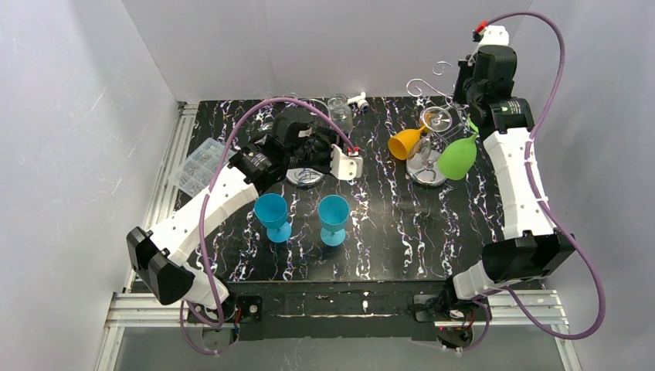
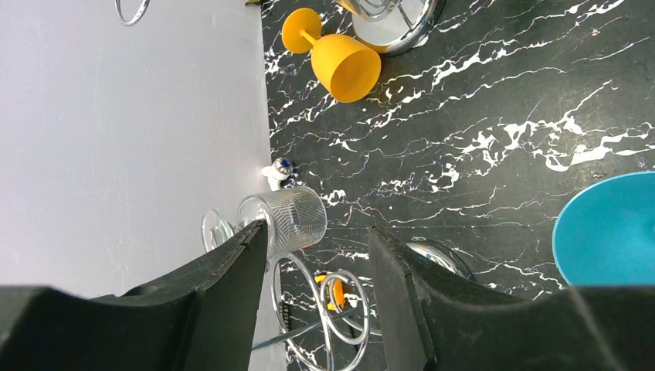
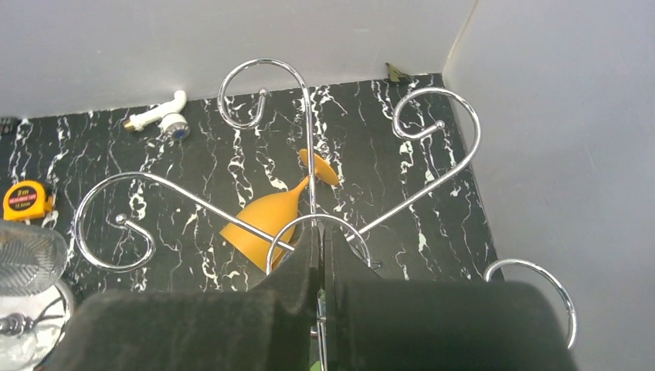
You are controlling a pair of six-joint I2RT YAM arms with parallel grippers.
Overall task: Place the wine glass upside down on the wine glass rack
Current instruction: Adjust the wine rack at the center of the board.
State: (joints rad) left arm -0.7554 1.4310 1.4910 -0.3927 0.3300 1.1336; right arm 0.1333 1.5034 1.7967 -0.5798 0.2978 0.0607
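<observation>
The wine glass rack stands at the back right, its curled arms spreading below my right gripper. That gripper is shut above the rack's centre; a thin wire shows in the slit between its fingers. A green wine glass hangs at the rack's right side and a clear one's foot shows on top. An orange wine glass leans by the base. My left gripper is open and empty over a short loop stand, with a clear patterned glass standing just beyond.
Two blue wine glasses stand upright at the table's middle front. A clear plastic box sits at the left edge. A white fitting lies by the back wall, a yellow tape measure near the loop stand.
</observation>
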